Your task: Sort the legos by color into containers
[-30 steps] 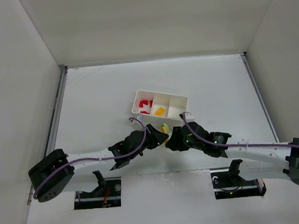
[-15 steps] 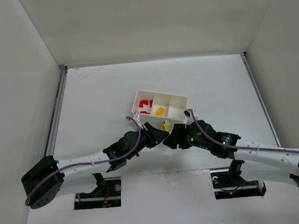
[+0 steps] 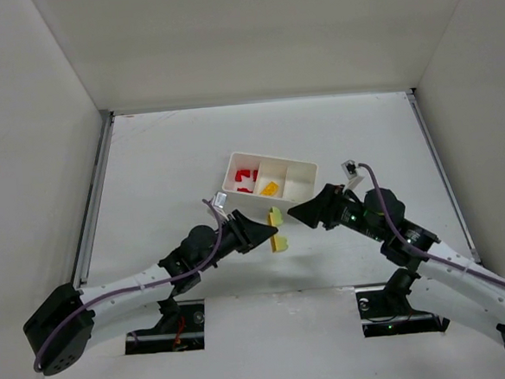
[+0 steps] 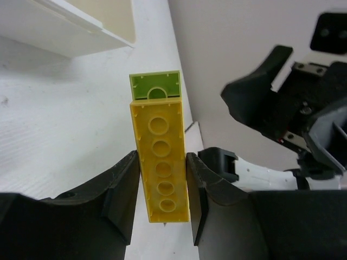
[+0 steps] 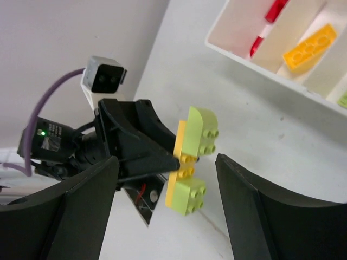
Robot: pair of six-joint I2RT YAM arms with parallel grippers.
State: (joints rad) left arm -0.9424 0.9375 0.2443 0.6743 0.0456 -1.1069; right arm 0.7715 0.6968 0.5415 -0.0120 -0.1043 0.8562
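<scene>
My left gripper (image 3: 271, 234) is shut on a long yellow plate (image 4: 160, 162), held above the table just in front of the white tray (image 3: 270, 160). Two pale green bricks (image 5: 201, 130) (image 5: 190, 195) are stuck on the plate's studded side; one end brick also shows in the left wrist view (image 4: 155, 86). My right gripper (image 3: 296, 212) is open and empty, to the right of the plate and apart from it. In the tray, red bricks (image 3: 247, 178) lie in the left compartment, an orange brick (image 3: 270, 188) in the middle, and a green bit (image 5: 342, 99) in the right.
White walls close in the table on the left, back and right. The arm bases and two floor cut-outs (image 3: 165, 324) lie along the near edge.
My right gripper has let go of the brick stack and drawn back to the right, jaws open. My left gripper still holds the yellow plate and has shifted slightly left.
</scene>
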